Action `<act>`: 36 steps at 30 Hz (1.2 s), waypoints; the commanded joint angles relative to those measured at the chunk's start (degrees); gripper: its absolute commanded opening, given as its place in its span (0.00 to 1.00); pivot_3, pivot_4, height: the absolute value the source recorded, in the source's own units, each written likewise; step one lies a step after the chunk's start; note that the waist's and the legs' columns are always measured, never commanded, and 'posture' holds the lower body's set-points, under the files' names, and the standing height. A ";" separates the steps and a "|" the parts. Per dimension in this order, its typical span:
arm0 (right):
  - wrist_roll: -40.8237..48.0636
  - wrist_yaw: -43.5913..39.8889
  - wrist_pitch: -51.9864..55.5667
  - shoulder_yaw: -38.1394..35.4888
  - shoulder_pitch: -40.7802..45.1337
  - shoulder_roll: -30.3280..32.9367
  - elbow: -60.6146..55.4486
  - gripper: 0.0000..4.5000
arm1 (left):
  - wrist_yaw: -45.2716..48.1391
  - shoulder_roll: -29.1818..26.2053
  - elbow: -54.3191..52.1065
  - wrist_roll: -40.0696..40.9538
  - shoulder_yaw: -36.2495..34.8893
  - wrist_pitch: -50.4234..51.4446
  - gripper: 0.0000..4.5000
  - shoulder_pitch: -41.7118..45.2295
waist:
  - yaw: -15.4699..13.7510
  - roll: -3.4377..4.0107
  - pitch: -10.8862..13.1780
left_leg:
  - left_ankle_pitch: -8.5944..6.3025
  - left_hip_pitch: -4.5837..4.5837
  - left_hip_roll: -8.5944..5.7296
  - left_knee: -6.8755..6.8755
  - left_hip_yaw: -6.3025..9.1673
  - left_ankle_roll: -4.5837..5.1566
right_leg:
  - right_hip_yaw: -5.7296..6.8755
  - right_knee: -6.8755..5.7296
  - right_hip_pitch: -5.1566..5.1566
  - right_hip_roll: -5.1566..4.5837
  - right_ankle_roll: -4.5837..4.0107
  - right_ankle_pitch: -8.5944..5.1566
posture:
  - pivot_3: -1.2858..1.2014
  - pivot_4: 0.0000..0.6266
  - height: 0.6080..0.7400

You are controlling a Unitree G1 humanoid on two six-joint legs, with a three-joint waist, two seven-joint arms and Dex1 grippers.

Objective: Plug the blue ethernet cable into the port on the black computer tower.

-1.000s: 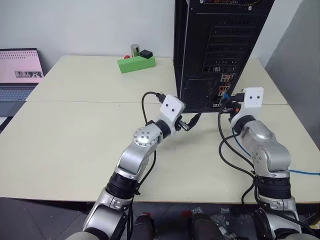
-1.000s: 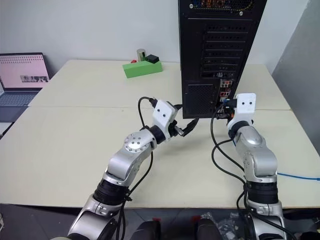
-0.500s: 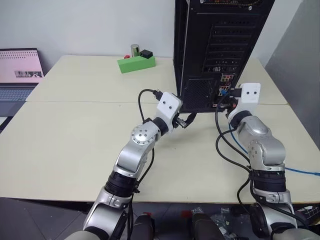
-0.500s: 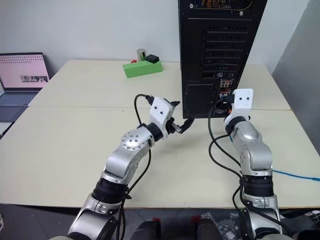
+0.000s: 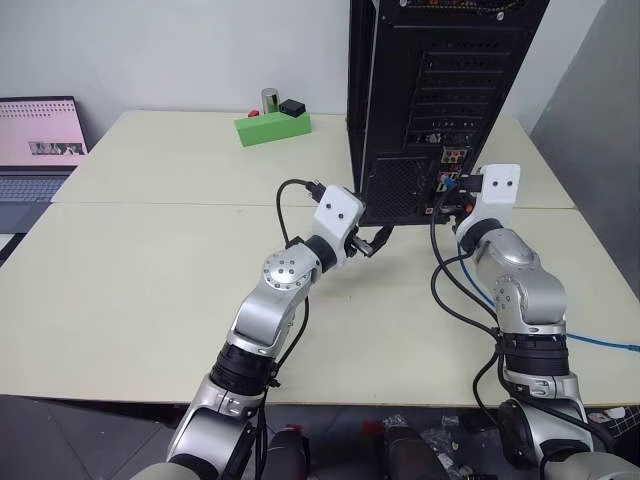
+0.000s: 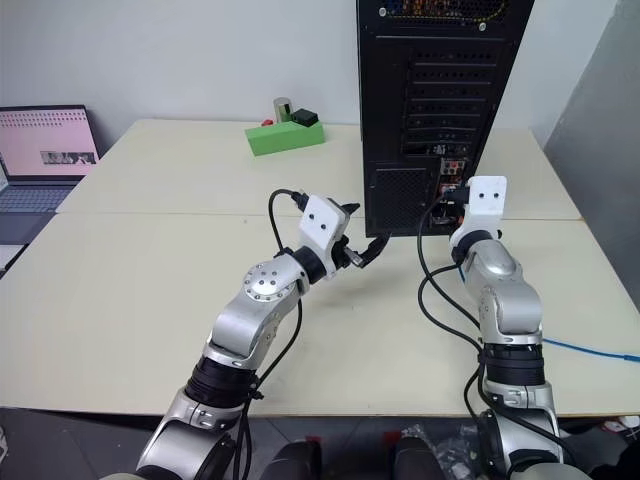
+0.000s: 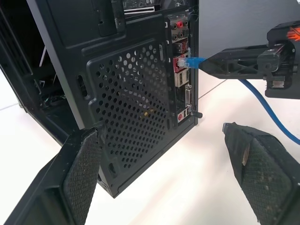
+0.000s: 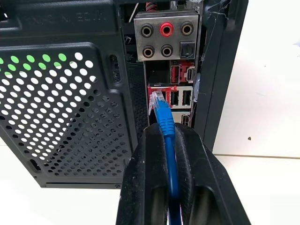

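Note:
The black computer tower (image 5: 440,80) stands upright at the back of the table, rear face toward me. My right gripper (image 8: 164,132) is shut on the blue ethernet cable (image 8: 164,119), just behind its clear plug (image 8: 156,99). The plug's tip sits at the port (image 7: 179,64) in the red-rimmed connector cluster below the audio jacks; how deep it sits cannot be told. The cable trails off to the right across the table top. My left gripper (image 7: 161,131) is open and holds nothing, pointing at the tower's perforated grille (image 7: 131,103) near the lower corner.
A green block (image 5: 272,128) with small items on it sits at the back of the table (image 5: 150,260). An open laptop (image 5: 35,140) stands at the far left. Black arm cables (image 5: 450,290) loop over the table beside my right arm. A grey wall rises at the right.
The right forearm has shifted slightly toward the tower, with the plug staying at the connector cluster. The left gripper keeps its place, still open.

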State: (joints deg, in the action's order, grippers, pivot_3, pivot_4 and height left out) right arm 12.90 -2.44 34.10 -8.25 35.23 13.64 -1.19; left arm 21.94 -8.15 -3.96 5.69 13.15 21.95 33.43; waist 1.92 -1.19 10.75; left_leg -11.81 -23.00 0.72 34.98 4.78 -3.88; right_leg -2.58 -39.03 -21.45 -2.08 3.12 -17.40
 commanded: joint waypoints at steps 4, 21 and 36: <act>-0.11 -0.54 -1.65 -1.10 1.96 0.31 -0.21 0.00 | 0.03 0.48 -1.88 -0.09 -0.67 -0.56 0.94 0.19 | -0.01 0.00 0.00 | 0.00 0.00 0.00 0.00 0.00 0.00 | 0.00 0.00 0.00 0.00 0.00 0.00 | 0.52 0.24 1.00; -1.65 -1.63 -2.20 0.20 2.96 0.67 -0.45 0.00 | 0.06 0.60 -1.86 -0.20 -0.63 -0.51 0.94 -0.15 | 0.12 0.01 0.01 | 0.00 0.00 0.00 -0.01 -0.01 0.00 | -0.01 0.00 -0.02 0.00 0.00 0.00 | 0.52 0.24 1.00; -0.17 4.14 1.90 -2.65 5.08 -4.96 0.19 0.00 | 0.03 0.70 -1.73 -0.32 -0.74 -0.63 0.94 -0.30 | 0.13 0.01 0.01 | 0.00 -0.01 0.01 -0.02 -0.01 0.00 | -0.02 0.00 -0.03 0.00 0.00 0.00 | 0.52 0.24 1.00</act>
State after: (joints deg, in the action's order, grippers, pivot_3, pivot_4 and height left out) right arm 12.17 0.69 36.03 -10.21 38.01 9.52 0.31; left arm 21.95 -7.85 -3.96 5.39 13.05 22.00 32.92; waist 2.05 -1.18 10.76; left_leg -11.81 -23.01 0.73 34.96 4.76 -3.88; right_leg -2.60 -39.03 -21.48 -2.07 3.12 -17.40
